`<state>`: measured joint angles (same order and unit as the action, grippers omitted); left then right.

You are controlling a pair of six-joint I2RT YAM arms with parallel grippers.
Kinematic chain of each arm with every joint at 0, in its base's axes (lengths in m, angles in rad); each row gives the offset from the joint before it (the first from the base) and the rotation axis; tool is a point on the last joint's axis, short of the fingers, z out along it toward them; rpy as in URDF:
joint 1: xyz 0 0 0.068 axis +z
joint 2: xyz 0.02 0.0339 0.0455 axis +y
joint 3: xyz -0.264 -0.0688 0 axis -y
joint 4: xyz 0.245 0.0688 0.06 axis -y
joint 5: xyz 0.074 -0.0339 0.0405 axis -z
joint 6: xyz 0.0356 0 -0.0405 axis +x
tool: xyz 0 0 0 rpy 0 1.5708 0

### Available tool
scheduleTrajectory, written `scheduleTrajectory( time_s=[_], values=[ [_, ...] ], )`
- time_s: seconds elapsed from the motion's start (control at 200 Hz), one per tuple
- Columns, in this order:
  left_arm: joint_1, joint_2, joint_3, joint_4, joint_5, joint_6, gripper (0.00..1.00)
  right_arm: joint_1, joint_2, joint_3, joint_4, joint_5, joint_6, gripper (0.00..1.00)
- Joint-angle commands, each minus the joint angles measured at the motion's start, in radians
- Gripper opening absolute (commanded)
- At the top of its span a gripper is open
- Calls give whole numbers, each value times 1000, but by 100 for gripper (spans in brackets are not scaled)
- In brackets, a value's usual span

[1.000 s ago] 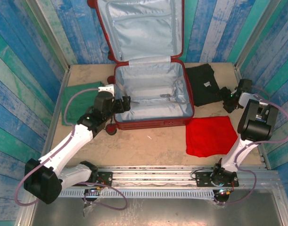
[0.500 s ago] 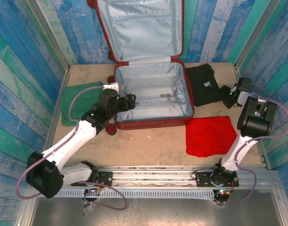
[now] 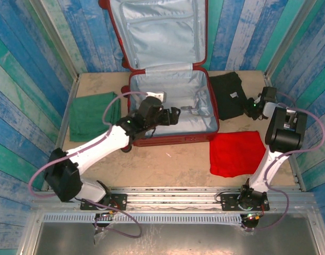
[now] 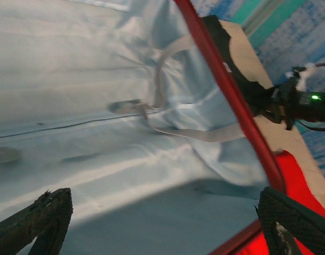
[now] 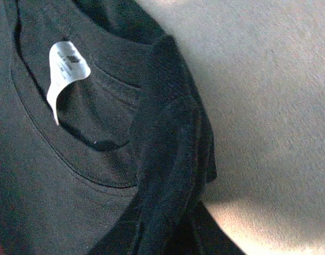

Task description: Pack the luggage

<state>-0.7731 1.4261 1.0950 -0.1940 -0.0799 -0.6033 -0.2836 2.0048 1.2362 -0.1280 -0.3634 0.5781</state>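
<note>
Luggage [image 3: 173,139] lies open at upper centre of the top view. Its lid stands against the back wall and its lower shell lies flat on the table [image 3: 167,164], grey lining up.

Left gripper [image 4: 162,223] hangs over the lower shell, near its middle. Jaws are wide. The fingertips [image 4: 42,215] sit at the two bottom corners of the wrist view with nothing between them and touch nothing. Below them is bare lining, with a pale strap [image 4: 197,135] lying loose across it.

Right gripper [image 3: 252,108] sits at the right edge of the black shirt [image 3: 228,95], right of the luggage. Its wrist view is up close on bunched black fabric and a white label [image 5: 66,66]. The gripper is nearly closed.

Red cloth [image 3: 236,153] lies flat at lower right and green cloth [image 3: 90,116] at left.
</note>
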Motion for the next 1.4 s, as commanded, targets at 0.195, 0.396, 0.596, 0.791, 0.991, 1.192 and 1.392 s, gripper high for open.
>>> scheduleTrajectory(
  time_s=[0.195, 0.396, 0.596, 0.791, 0.991, 1.192, 1.392],
  values=[
    [-117, 240, 190, 68, 176, -236, 93, 1, -231, -33, -121, 123, -39, 5],
    [-179, 343, 268, 126, 246, -377, 93, -27, -333, -52, -158, 162, -37, 1],
    [-241, 446, 379, 117, 276, -423, 93, -51, -357, -52, -185, 141, -34, 1],
    [-262, 524, 370, 210, 316, -553, 94, -54, -398, -65, -200, 128, -14, 1],
    [-267, 666, 496, 226, 361, -658, 94, -55, -412, -49, -217, 107, 13, 1],
    [-280, 768, 548, 354, 336, -930, 94, -55, -433, -53, -231, 77, 42, 1],
    [-320, 882, 704, 333, 304, -1125, 94, -54, -454, -77, -234, 66, 40, 1]
  ],
)
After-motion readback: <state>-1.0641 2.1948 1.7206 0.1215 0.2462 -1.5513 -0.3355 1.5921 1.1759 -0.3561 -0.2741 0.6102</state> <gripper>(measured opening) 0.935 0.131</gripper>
